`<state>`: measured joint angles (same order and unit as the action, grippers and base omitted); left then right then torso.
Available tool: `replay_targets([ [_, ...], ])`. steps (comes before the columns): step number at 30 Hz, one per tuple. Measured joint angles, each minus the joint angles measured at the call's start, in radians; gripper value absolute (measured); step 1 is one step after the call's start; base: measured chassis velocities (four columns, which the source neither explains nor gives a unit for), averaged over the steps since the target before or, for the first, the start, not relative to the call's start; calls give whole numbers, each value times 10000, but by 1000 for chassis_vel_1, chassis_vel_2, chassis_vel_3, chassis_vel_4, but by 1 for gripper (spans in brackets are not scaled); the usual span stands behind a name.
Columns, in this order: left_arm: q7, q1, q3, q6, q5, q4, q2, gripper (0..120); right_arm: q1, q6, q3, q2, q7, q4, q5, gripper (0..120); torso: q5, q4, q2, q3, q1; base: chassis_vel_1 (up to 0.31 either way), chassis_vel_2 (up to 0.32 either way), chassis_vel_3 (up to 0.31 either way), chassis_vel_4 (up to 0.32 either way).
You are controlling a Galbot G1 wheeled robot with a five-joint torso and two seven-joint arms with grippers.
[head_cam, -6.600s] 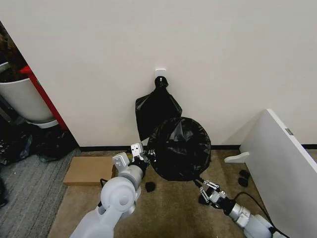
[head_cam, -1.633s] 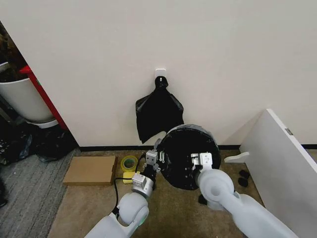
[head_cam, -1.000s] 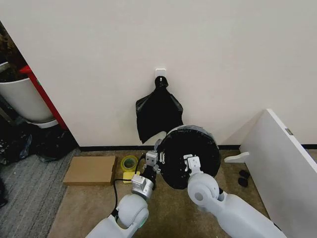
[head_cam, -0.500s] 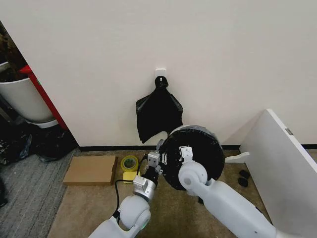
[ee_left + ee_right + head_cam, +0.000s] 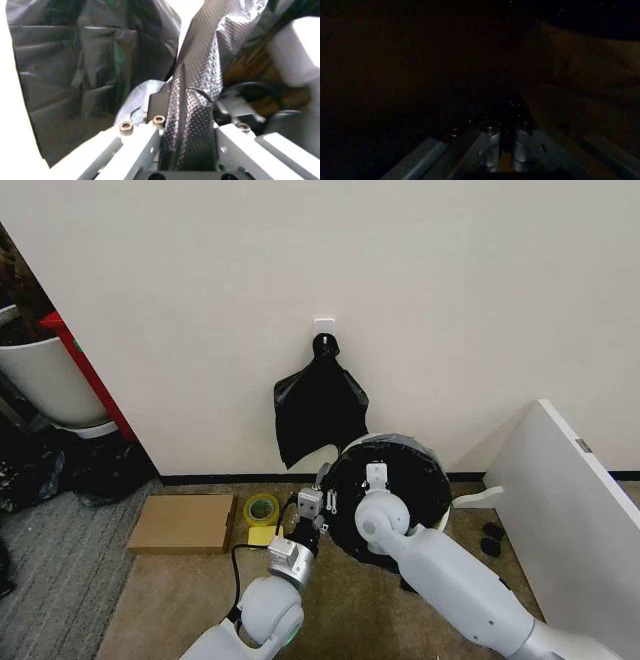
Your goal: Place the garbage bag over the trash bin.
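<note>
a: what is hidden from my head camera?

b: my right arm [image 5: 440, 570] covers the near rim of the trash bin [image 5: 441, 518]; just a pale sliver shows. the garbage bag [image 5: 412, 480] hides the bin's inside.

a: my right gripper [image 5: 376, 476]?

b: its fingertips reach into the black bag; its wrist view is too dark to tell their state.

a: my left gripper [image 5: 187, 150]?

b: the edge of its wrist view cuts off its finger bases; a bag fold hides the gap between them.

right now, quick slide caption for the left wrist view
Left claw pinching a fold of the black garbage bag at the bin's edge.
</note>
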<state>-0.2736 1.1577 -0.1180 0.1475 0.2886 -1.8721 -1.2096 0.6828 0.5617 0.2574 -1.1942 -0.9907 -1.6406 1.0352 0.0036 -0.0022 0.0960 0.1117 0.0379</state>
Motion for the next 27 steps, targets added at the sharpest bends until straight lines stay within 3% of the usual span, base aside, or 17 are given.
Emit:
replay_targets([
  [2, 4, -36, 77, 10, 28, 45, -25, 1, 72, 0, -23, 117, -64, -289, 140, 0, 0, 1, 0, 0, 0, 0, 0, 0, 0],
  [5, -8, -229, 285, -3, 369, 331, -118, 1, 728, -241, 285, 754, 65, -2088, -103, 0, 1, -1, 0, 0, 0, 0, 0, 0, 0],
  [7, -12, -249, 301, -17, 416, 354, -124, 1, 802, -280, 325, 814, 106, -2263, -174, 0, 0, -1, 0, 0, 0, 0, 0, 0, 0],
  [8, -52, -406, 415, -159, 788, 500, -177, 1, 1383, -549, 544, 1273, 482, -3316, -833, 8, 1, 0, 0, -1, -1, 0, 0, 0, 0],
  [10, -117, -554, 522, -328, 1057, 622, -215, 1, 1941, -891, 617, 1681, 942, -3999, -1608, 16, 1, -4, 0, -1, 0, 0, 0, 0, 0],
  [14, -329, -885, 823, -987, 1985, 813, -329, 1, 3521, -3284, 359, 2780, 3160, -4791, -4522, 31, 1, -3, 1, -3, -1, 0, 0, 0, 0],
  [15, -381, -944, 918, -1196, 2256, 831, -361, 1, 3902, -4408, 167, 3032, 3944, -4724, -5551, 36, 1, -4, 0, -1, -1, 0, 0, 0, 0],
  [16, -381, -944, 918, -1196, 2256, 831, -361, 1, 3902, -4408, 167, 3032, 3944, -4724, -5551, 36, 1, -4, 0, -1, -1, 0, 0, 0, 0],
  [19, -513, -756, 1413, -1508, 2702, 768, -391, 1, 4326, -6325, -209, 3290, 5039, -4306, -7518, 50, 1, -4, -1, -1, 0, 0, 0, 0, 0],
  [22, -581, -499, 1773, -1588, 2830, 597, -390, 1, 4477, -6471, -367, 3174, 4932, -4323, -7914, 61, 0, 6, -1, -1, 0, 0, 0, 0, 0],
  [27, -616, -326, 1908, -1604, 2845, 375, -405, 1, 4691, -6094, -419, 2930, 4356, -4552, -7977, 78, 0, -1, -1, -2, 0, 0, 0, 0, 0],
])
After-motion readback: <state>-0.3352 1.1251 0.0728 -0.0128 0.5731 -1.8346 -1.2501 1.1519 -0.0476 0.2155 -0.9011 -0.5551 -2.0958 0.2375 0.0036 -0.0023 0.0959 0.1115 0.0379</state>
